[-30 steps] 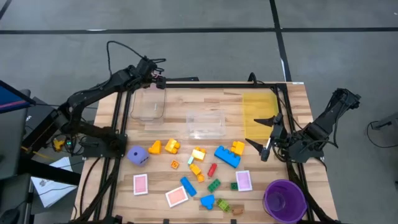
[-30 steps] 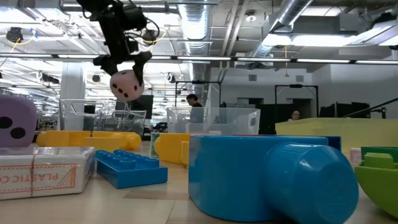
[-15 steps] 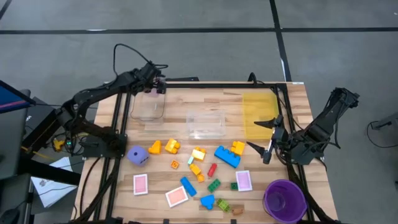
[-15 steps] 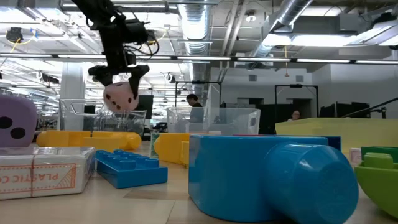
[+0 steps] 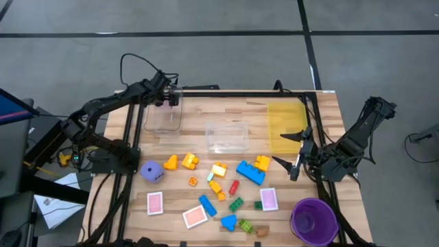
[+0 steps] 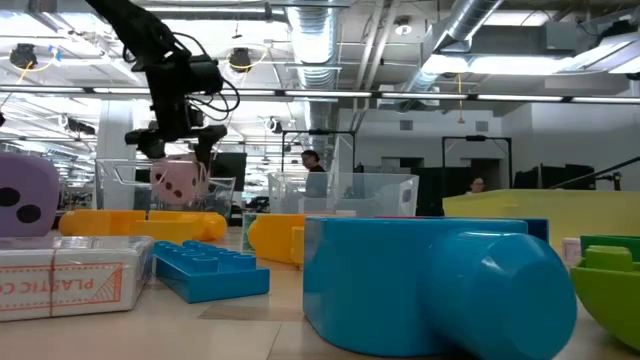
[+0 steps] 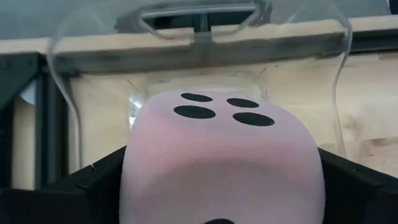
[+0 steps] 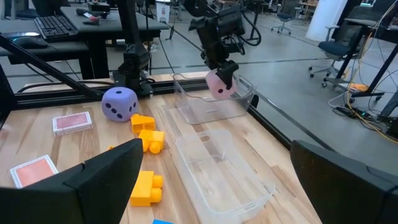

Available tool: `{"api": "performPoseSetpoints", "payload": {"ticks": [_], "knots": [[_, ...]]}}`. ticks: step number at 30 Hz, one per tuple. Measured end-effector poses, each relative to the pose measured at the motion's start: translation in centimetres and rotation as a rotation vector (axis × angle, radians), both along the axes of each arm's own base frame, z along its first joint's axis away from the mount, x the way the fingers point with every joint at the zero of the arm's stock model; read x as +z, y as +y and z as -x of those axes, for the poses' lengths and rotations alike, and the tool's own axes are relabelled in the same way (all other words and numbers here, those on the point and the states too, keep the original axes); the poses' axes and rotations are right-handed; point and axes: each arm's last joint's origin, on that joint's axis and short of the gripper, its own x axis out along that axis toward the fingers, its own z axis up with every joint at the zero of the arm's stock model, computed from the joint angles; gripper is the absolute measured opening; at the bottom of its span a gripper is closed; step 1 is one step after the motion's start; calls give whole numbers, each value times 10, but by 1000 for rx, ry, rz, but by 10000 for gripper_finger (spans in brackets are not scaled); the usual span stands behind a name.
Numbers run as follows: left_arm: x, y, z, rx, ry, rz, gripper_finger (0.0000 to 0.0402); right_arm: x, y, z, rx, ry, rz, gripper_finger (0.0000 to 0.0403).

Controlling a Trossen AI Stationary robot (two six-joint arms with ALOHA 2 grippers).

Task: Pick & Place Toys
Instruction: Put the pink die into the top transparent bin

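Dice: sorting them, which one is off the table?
The pink die, held in the left gripper above the clear bin; the purple die rests on the table.

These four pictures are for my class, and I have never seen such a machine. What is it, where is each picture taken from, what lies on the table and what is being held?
It is a robot with two dark jointed arms at a wooden table, each ending in a two-finger pincer. One picture looks straight down, one looks level across the tabletop, and two come from cameras on the wrists. On the table lie small plastic building bricks, pink-backed cards, a purple dotted die, a round purple cup, two clear bins and a yellow see-through bin. The left pincer grips a pink dotted die above the far clear bin. The right pincer waits open at the table's right side.
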Motion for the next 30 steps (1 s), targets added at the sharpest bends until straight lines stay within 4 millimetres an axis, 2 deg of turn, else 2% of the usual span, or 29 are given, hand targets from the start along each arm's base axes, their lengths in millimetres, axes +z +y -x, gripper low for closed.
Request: {"api": "performPoseSetpoints", "payload": {"ticks": [7, 15, 30], "knots": [[-3, 2, 2, -7, -6, -14, 355, 0, 0, 0, 0, 0, 0, 400], [1, 7, -2, -33, -33, -72, 395, 0, 0, 0, 2, 2, 4, 400], [2, 8, -2, -108, 37, -106, 398, 0, 0, 0, 4, 3, 3, 400]]}}
